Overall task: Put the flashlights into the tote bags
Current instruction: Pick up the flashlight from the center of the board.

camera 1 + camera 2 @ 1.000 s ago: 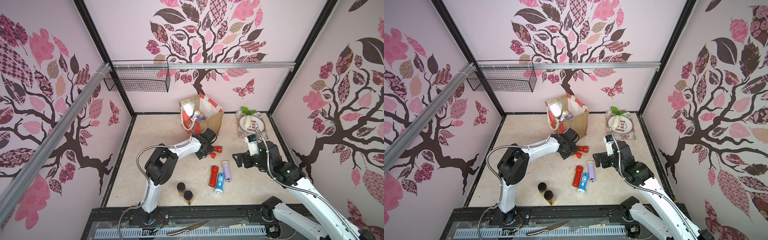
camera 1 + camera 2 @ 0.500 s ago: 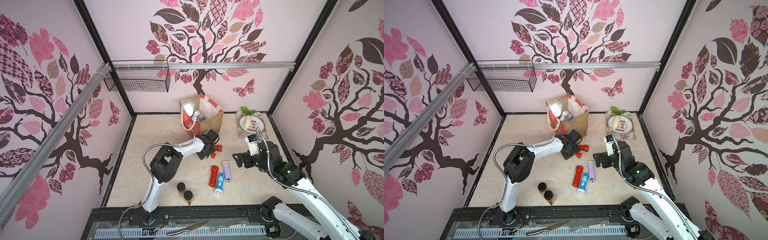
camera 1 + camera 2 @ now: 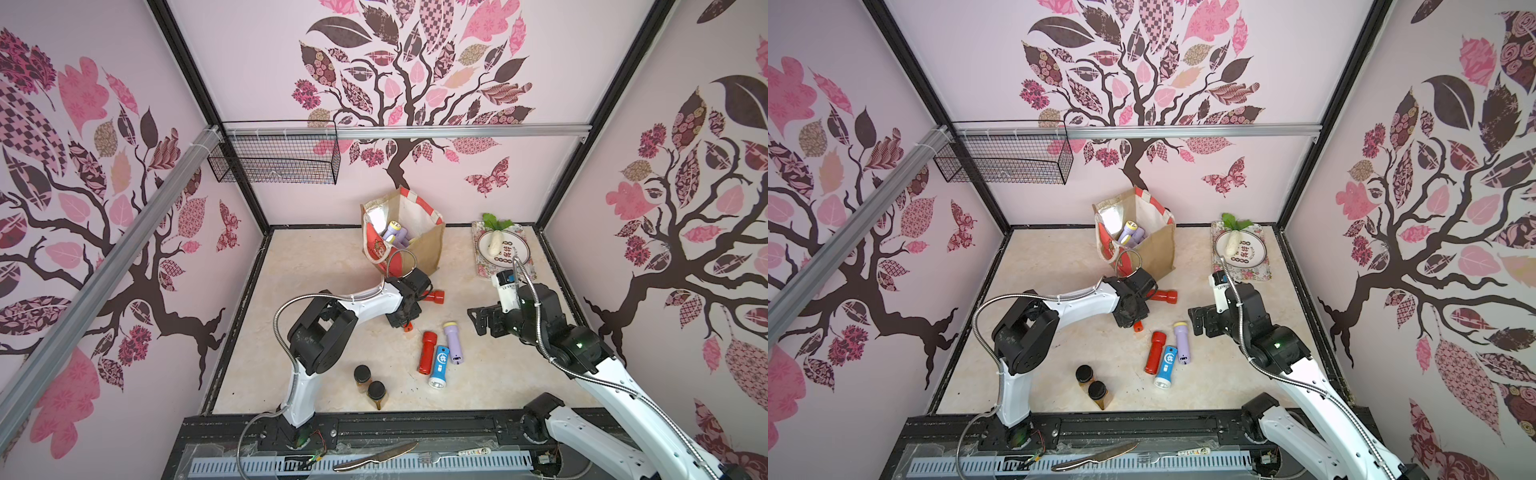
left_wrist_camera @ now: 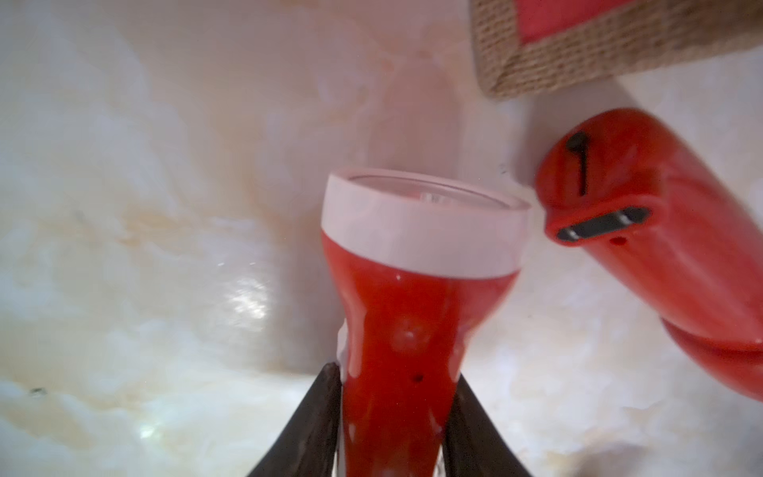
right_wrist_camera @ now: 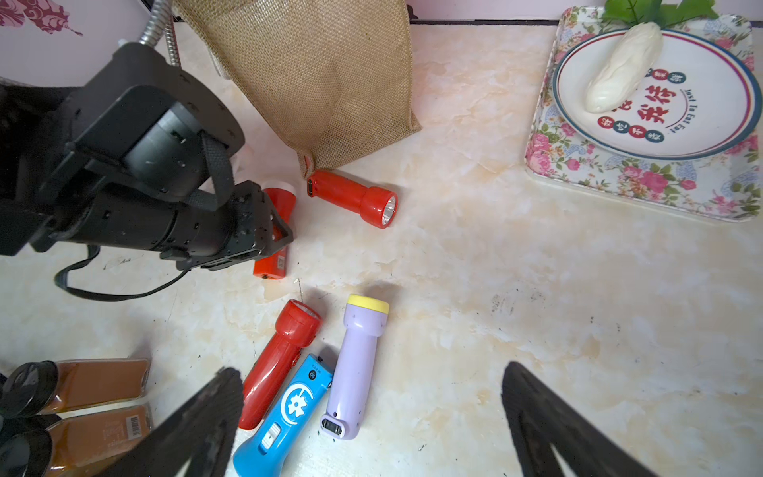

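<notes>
My left gripper [image 4: 395, 373] is shut on the body of a red flashlight [image 4: 413, 289] with a white head ring, low over the floor in front of the tan tote bag [image 3: 428, 245]. From above only the flashlight's tail [image 3: 408, 327] shows under the gripper [image 3: 404, 318]. A second red flashlight [image 3: 434, 296] lies beside it at the bag's foot. Lilac flashlights [image 3: 395, 232] lie inside the bag. Red [image 5: 280, 363], blue [image 5: 285, 409] and lilac [image 5: 355, 367] flashlights lie together under my right gripper [image 5: 371, 371], which is open and holds nothing.
Two brown jars with black lids [image 3: 370, 382] lie near the front left. A floral tray [image 3: 484, 266] with a plate and a white vegetable sits at the back right. A black wire basket [image 3: 274, 160] hangs on the back wall. A knife [image 3: 374, 455] lies on the front rail.
The left gripper has closed on the red flashlight with the white ring. The left arm shifted a little. The right arm has not moved.
</notes>
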